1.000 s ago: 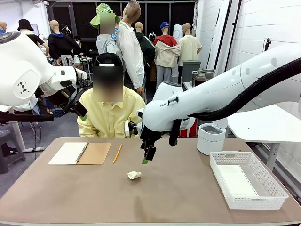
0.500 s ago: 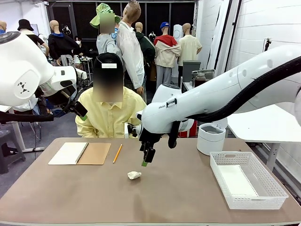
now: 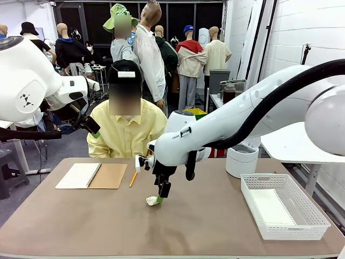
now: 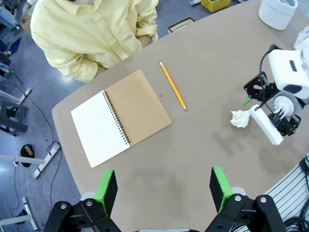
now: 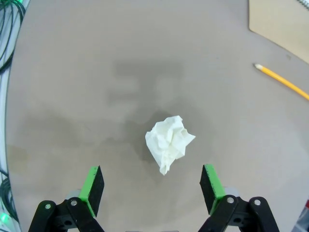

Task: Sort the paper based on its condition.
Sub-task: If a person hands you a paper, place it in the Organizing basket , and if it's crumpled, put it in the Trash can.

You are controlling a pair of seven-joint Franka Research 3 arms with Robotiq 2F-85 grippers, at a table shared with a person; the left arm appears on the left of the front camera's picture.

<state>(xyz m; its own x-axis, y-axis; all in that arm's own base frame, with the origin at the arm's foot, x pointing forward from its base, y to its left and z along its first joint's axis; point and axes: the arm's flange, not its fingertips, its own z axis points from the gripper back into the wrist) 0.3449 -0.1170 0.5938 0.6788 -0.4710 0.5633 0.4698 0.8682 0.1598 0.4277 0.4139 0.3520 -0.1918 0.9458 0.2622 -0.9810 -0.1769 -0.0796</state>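
Note:
A crumpled ball of white paper (image 3: 153,201) (image 4: 241,118) lies on the brown table near its middle. My right gripper (image 3: 160,194) hangs open directly over it, fingers pointing down. In the right wrist view the paper ball (image 5: 170,140) sits just ahead of the gap between the green pads (image 5: 94,183), untouched by either. A flat white sheet (image 3: 271,207) lies inside the white basket (image 3: 294,231) at the right. My left gripper (image 4: 164,188) is open and holds nothing, high above the table's left side (image 3: 95,133).
An open spiral notebook (image 3: 91,175) (image 4: 120,118) and a yellow pencil (image 3: 135,176) (image 4: 173,92) (image 5: 282,82) lie at the far left. A white round bin (image 3: 241,158) stands behind the basket. A person in a yellow shirt (image 3: 126,132) sits at the far side.
My right arm has swung left and come down, bringing its open gripper from above the table's middle to just over the crumpled ball. The left arm has stayed still.

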